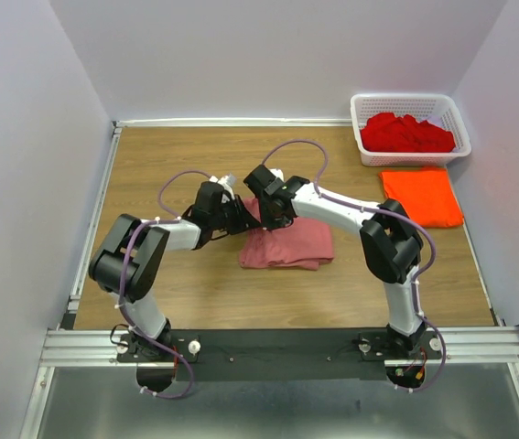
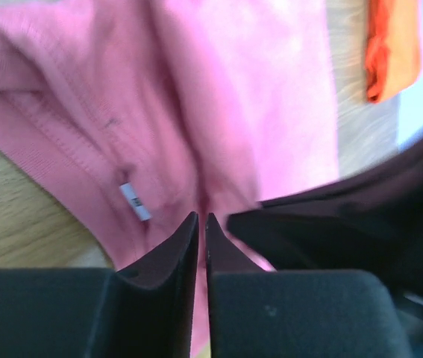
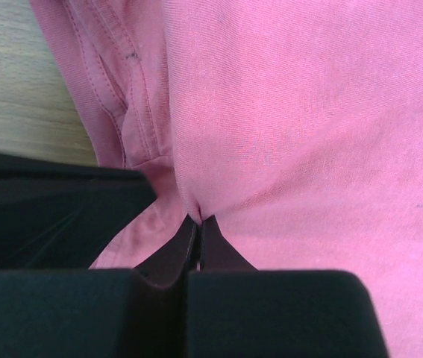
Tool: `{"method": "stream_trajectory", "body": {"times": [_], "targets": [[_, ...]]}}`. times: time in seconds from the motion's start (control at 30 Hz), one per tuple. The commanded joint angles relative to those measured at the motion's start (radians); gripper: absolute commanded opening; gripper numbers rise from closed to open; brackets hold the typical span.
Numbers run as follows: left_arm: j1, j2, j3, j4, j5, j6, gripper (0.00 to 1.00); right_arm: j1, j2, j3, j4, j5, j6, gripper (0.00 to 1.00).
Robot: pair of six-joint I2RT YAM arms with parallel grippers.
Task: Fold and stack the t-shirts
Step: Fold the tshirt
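A: Right gripper [image 3: 198, 218] pinches the pink t-shirt [image 1: 286, 245], mid-table. Left gripper [image 2: 201, 218] is closed at its 10 o'clock edge; whether it grips, I cannot tell.
B: Soft, light, floppy, so take edges. Orange t-shirt [image 1: 421, 195] at 2 o'clock, red t-shirts [image 1: 407, 133] in the basket [image 1: 367, 154] beyond.

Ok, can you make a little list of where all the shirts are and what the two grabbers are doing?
pink shirt: partly folded, bunched, middle of the table
orange shirt: folded flat, right side, on the near side of the basket
red shirts: piled loose in the basket
left gripper: closed, pinching the pink shirt
right gripper: closed, pinching the pink shirt
where the grippers are: close together at the pink shirt's far left part
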Motion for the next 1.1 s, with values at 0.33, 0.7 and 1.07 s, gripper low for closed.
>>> {"method": "stream_trajectory", "body": {"times": [0.33,0.7,1.07], "targets": [[-0.017,0.152,-0.002,0.049,0.02,-0.041,0.12,0.009,-0.051,0.011,-0.019,-0.062,-0.032,0.0],[-0.025,0.14,-0.025,0.06,0.011,-0.05,0.12,0.029,-0.059,0.058,-0.019,-0.093,-0.036,0.01],[-0.031,0.136,-0.036,0.073,0.011,-0.058,0.12,0.034,-0.053,0.101,-0.019,-0.119,-0.038,0.01]]}}
